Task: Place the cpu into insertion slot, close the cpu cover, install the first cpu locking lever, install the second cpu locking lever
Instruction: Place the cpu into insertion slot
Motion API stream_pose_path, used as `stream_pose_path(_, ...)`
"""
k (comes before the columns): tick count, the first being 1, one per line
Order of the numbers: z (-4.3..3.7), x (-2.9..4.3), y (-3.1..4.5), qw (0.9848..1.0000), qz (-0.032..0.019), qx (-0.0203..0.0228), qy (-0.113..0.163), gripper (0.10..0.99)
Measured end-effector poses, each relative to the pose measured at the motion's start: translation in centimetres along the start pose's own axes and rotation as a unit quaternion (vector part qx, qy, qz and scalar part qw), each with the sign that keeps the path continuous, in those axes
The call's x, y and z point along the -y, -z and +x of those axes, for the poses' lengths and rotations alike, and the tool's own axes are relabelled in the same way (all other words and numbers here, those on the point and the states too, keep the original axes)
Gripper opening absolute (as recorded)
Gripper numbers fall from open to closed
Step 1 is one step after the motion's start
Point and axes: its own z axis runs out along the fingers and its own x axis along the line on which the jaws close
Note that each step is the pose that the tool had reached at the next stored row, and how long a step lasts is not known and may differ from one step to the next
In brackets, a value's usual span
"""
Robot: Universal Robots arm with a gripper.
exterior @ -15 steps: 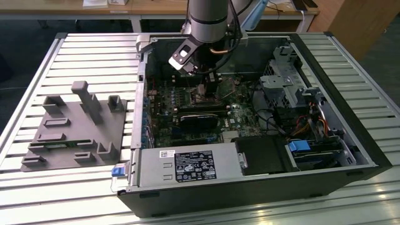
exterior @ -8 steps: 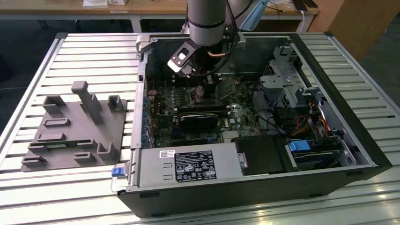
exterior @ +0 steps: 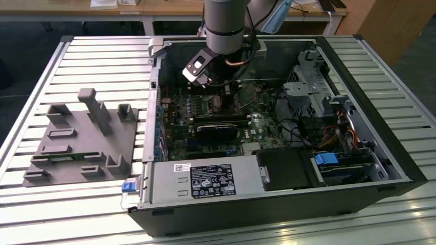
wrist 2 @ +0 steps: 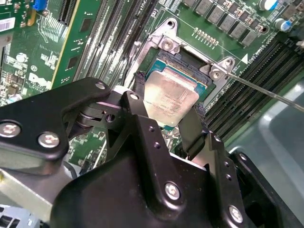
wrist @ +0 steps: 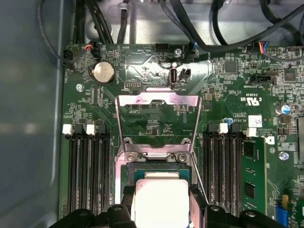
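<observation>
Presently in the jaws: the cpu point(wrist 2: 171, 97), pinched by two opposite edges between the black fingers point(wrist 2: 192, 128), its metal face turned towards the wrist cameras.
Cpu position: directly over the insertion slot point(wrist 2: 183, 59), lined up with it in both wrist views; I cannot tell whether it is fully seated.
Cpu cover: the silver frame point(wrist: 156, 99) is swung open on its hinge and lies back from the slot, with green board showing through its cut-out.
Locking lever: a thin metal rod point(wrist 2: 266, 92) is unlatched and runs out from one corner of the slot, over the neighbouring black slots.
Surroundings of the slot: long black memory slots point(wrist: 88, 180) flank it on both sides of the motherboard point(wrist: 228, 90).
Arm: in the exterior view the arm point(exterior: 225, 20) reaches down into the open computer case point(exterior: 272, 214).
Support: the case lies on its side on the slatted tabletop point(exterior: 102, 51).
Nearby: a grey fixture point(exterior: 75, 143) rests on the tabletop at the exterior view's left, just beside the case.
</observation>
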Motion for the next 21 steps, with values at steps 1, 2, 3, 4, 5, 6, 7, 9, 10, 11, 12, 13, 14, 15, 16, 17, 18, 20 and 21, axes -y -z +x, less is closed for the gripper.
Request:
stream_pose_path(1,0.0,0.01,-0.14,1.0,0.0,0.0,0.0,0.533)
stream_pose_path(2,0.0,0.02,-0.27,1.0,0.0,0.0,0.0,0.533)
stream_pose_path(3,0.0,0.03,-0.38,1.0,-0.0001,-0.0001,0.0,0.533)
stream_pose_path(4,0.0,0.04,-0.48,1.0,0.0,-0.0001,0.0,0.533)
stream_pose_path(5,0.01,0.04,-0.56,1.0,0.0,0.0,0.0,0.533)
stream_pose_path(6,0.01,0.05,-0.63,1.0,0.0,0.0,0.0,0.533)
stream_pose_path(7,0.02,0.05,-0.7,1.0,0.0,0.0,0.0,0.533)
stream_pose_path(9,0.04,0.06,-0.86,1.0,0.0,0.0,0.0,0.533)
stream_pose_path(10,0.06,0.07,-0.94,1.0,0.0,0.0,0.0,0.533)
stream_pose_path(11,0.08,0.07,-1.02,1.0,-0.0001,-0.0001,0.0,0.533)
stream_pose_path(12,0.09,0.08,-1.08,1.0,0.0,0.0,0.0,0.533)
stream_pose_path(13,0.09,0.08,-1.11,1.0,0.0,0.0,0.0,0.533)
stream_pose_path(14,0.09,0.08,-1.1,1.0,0.0,0.0001,0.0,0.533)
stream_pose_path(15,0.09,0.08,-1.11,1.0,0.0,0.0001,0.0,0.533)
stream_pose_path(16,0.09,0.08,-1.11,1.0,0.0,0.0001,0.0,0.533)
stream_pose_path(17,0.1,0.08,-1.11,1.0,0.0,0.0001,0.0,0.533)
stream_pose_path(18,0.1,0.08,-1.11,1.0,0.0,0.0001,0.0,0.533)
stream_pose_path(20,0.1,0.08,-1.11,1.0,0.0,0.0001,0.0,0.533)
stream_pose_path(21,0.1,0.08,-1.11,1.0,0.0,0.0001,0.0,0.533)
